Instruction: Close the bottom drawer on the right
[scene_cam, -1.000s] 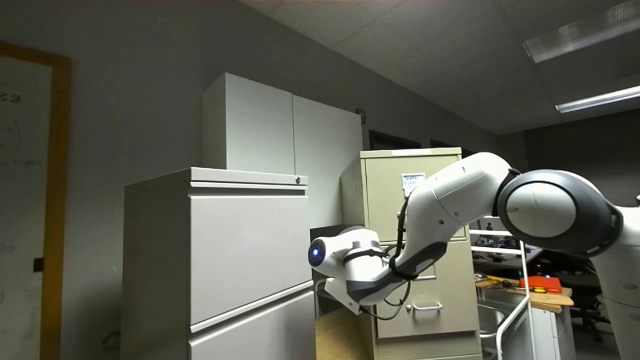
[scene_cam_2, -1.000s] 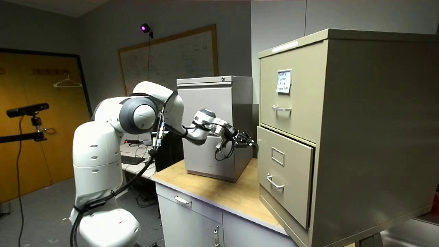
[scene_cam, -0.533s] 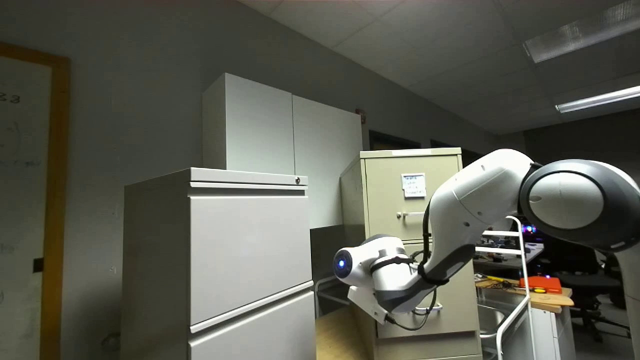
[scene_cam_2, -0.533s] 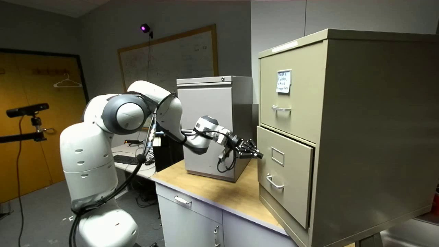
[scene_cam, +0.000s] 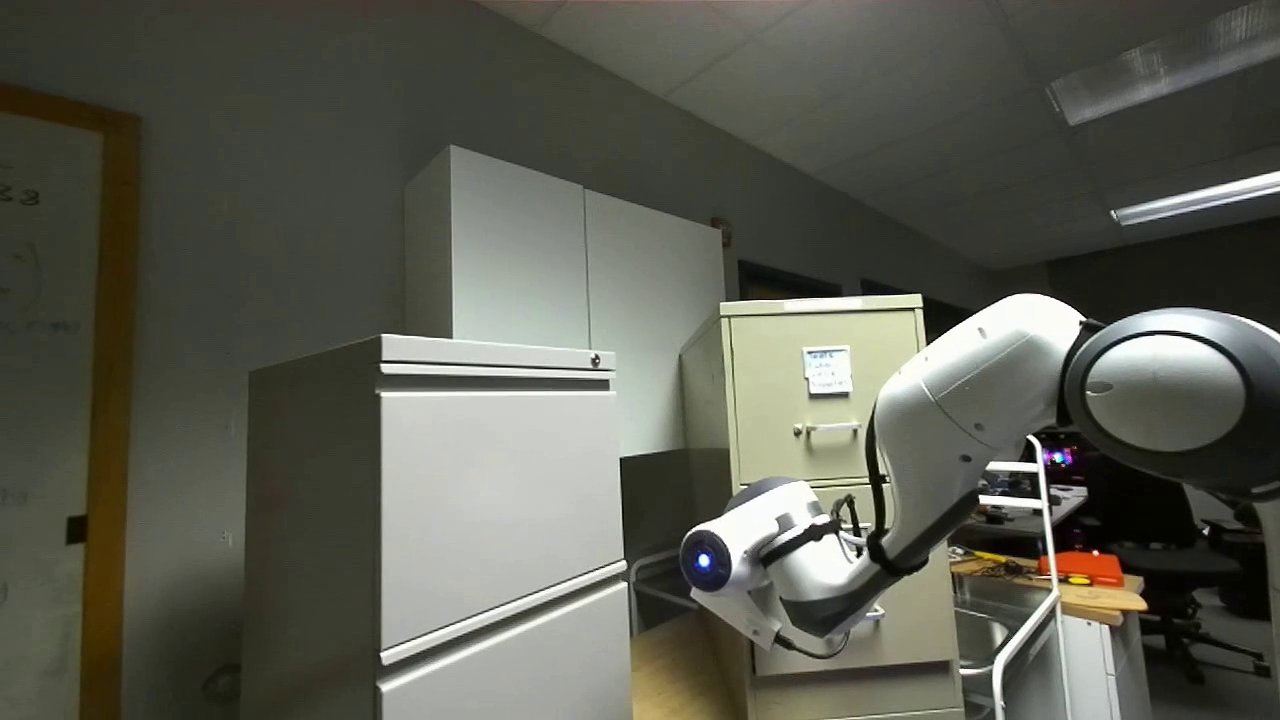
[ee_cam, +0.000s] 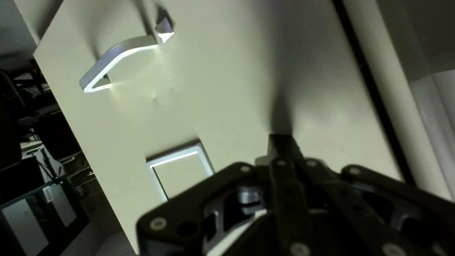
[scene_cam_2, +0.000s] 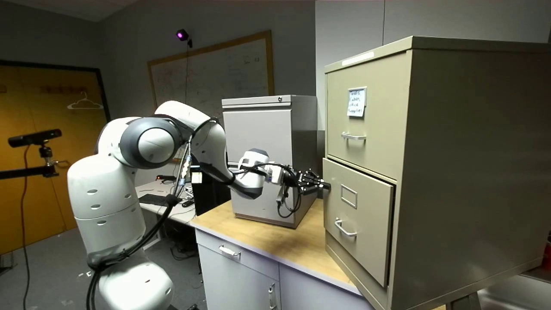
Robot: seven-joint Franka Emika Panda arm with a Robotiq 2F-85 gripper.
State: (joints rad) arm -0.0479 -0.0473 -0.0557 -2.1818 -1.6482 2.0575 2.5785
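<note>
The bottom drawer (scene_cam_2: 370,249) is the lower tan front of the filing cabinet, with a metal handle (scene_cam_2: 345,228) and a label frame (scene_cam_2: 348,196). It stands slightly out, with a dark gap along its side and top edges. It also shows in an exterior view (scene_cam: 915,590), partly behind the arm, and fills much of the wrist view (ee_cam: 220,96). My gripper (scene_cam_2: 329,186) is shut, its fingertips together (ee_cam: 280,140) at the drawer face, beside the label frame and on the side away from the handle. They touch or nearly touch; I cannot tell which. The gripper holds nothing.
The upper tan drawer (scene_cam_2: 366,116) with a handwritten label sits above. A pale grey cabinet (scene_cam_2: 258,133) stands close behind the wrist on the wooden counter (scene_cam_2: 267,234). A white rail (scene_cam: 1050,540) and a red case (scene_cam: 1082,569) lie beyond the filing cabinet.
The gripper has moved forward to the drawer face, dipping and then rising slightly, while the elbow has swung back. The gap around the drawer looks the same.
</note>
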